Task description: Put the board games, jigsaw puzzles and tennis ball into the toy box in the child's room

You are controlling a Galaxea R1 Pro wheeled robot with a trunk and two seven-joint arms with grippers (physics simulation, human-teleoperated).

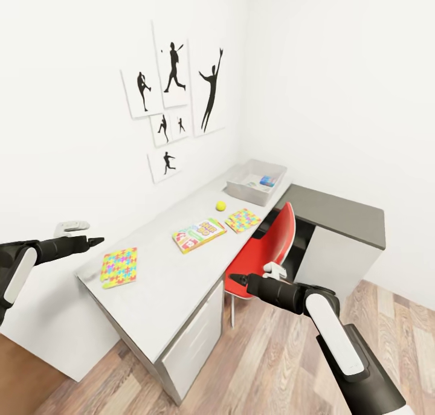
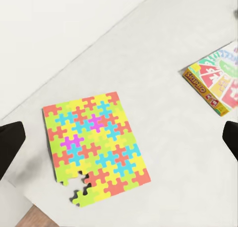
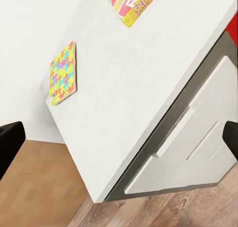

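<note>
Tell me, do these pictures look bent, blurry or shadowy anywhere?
Head view: wide-angle stretch, so the long light-grey desk and walls slant; lighting flat and even. Left wrist view: the multicoloured jigsaw square is sharp, with only a faint shadow. Right wrist view: steeply tilted, the white drawer fronts slightly soft; no glare.

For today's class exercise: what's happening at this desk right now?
A two-armed robot faces the table, holding nothing. Its left gripper hovers by one jigsaw puzzle, jaws open. The SKIP-BO game, second puzzle and tennis ball lie loose. The toy box holds a small blue box.
</note>
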